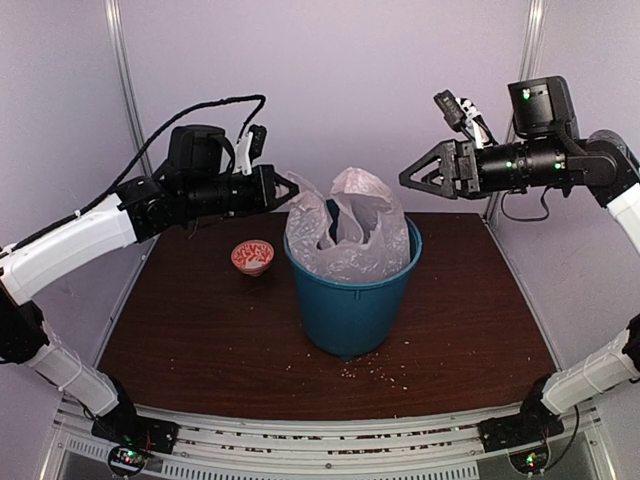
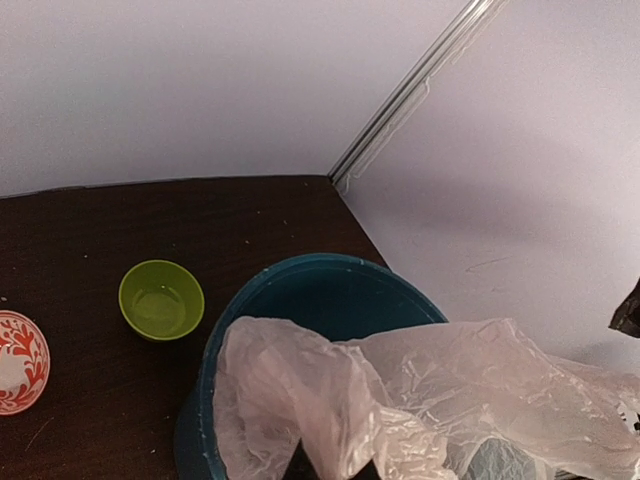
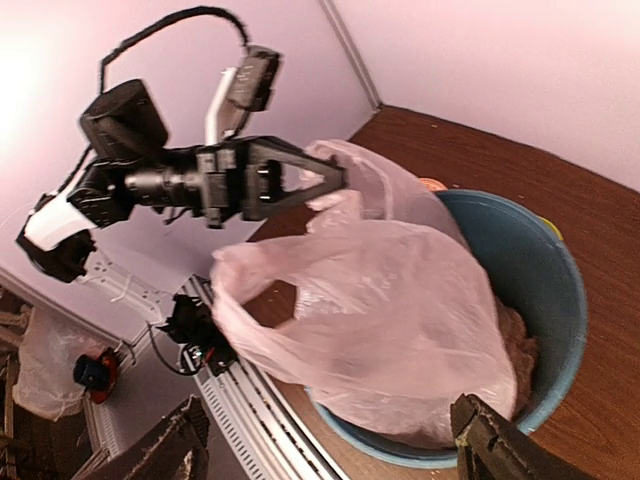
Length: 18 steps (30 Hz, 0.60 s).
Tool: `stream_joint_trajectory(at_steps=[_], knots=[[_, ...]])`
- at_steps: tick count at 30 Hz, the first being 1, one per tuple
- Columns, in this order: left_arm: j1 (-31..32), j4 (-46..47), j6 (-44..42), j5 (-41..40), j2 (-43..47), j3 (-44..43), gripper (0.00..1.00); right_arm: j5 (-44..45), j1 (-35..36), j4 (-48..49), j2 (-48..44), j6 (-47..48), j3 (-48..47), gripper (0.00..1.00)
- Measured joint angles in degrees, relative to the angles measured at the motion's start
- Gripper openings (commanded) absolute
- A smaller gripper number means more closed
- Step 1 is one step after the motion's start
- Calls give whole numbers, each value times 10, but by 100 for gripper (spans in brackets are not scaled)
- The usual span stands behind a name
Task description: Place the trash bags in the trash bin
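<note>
1 pink bag in 1 teal bin
Green bowl, 1 of 2, shows fully only from left wrist; left gripper pinches bag, right gripper spread.

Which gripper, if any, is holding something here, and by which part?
The left gripper pinches the pink bag at a raised top edge; the right gripper is open, holding nothing.

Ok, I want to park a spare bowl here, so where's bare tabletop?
Bare wood lies right of the teal bin, out to the table edge, and near-left, in front of the red-patterned bowl. Crowded: behind and left of the bin, with that bowl, the lime-green bowl and the left hand pinching the pink bag.
</note>
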State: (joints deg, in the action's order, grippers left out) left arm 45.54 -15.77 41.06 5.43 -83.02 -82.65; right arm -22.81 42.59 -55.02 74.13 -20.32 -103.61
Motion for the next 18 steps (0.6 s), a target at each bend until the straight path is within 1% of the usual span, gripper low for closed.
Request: stream_joint_trajectory(at_steps=[3,8,11,14,16,18], knots=[[4,-9,0,0,-11,-19,0,-14,35,-2,32,12,-45,84],[6,-12,0,0,-16,-32,0,-1,79,-17,120,47,-144,84],[6,-16,0,-3,-16,-37,0,5,94,-20,147,58,-169,82],[6,-22,0,-7,-15,-41,0,8,103,-22,156,68,-174,80],[6,-23,0,-10,-15,-41,0,8,113,-26,162,73,-185,75],[6,-23,0,-15,-15,-41,0,9,121,-30,165,81,-195,68]])
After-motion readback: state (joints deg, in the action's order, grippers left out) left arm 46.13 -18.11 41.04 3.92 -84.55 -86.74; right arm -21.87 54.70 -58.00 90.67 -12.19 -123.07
